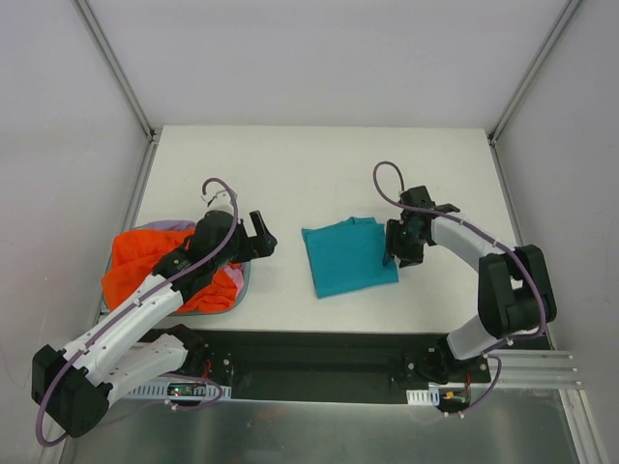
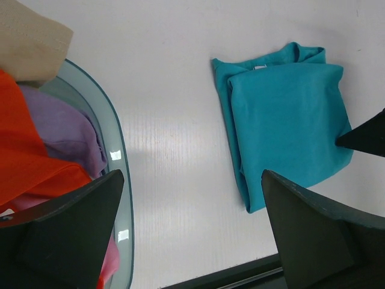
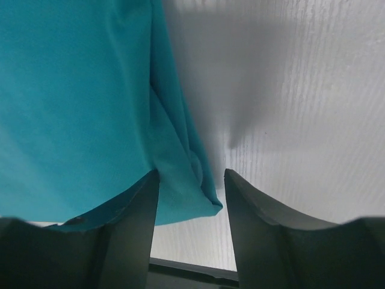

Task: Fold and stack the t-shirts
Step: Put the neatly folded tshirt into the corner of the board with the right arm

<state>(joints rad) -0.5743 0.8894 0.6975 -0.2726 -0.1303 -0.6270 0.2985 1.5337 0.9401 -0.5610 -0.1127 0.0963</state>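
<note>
The teal t-shirt [image 1: 348,256] lies folded into a rectangle at the table's middle; it also shows in the left wrist view [image 2: 289,120]. My right gripper [image 1: 398,249] is low at the shirt's right edge, open. In the right wrist view the shirt's [image 3: 72,108] near corner lies between the jaws of the right gripper [image 3: 192,176], with the left finger [image 3: 135,223] over the cloth. The orange t-shirt [image 1: 145,266] and the lavender-pink t-shirt [image 1: 172,227] lie crumpled on a tray at the left. My left gripper [image 1: 261,237] is open and empty, hovering beside that tray.
The grey-green tray [image 2: 114,150] holds the orange shirt [image 2: 30,162], the lavender shirt [image 2: 66,132] and a tan cloth. The black base rail [image 1: 319,353] runs along the table's near edge. White walls enclose the table.
</note>
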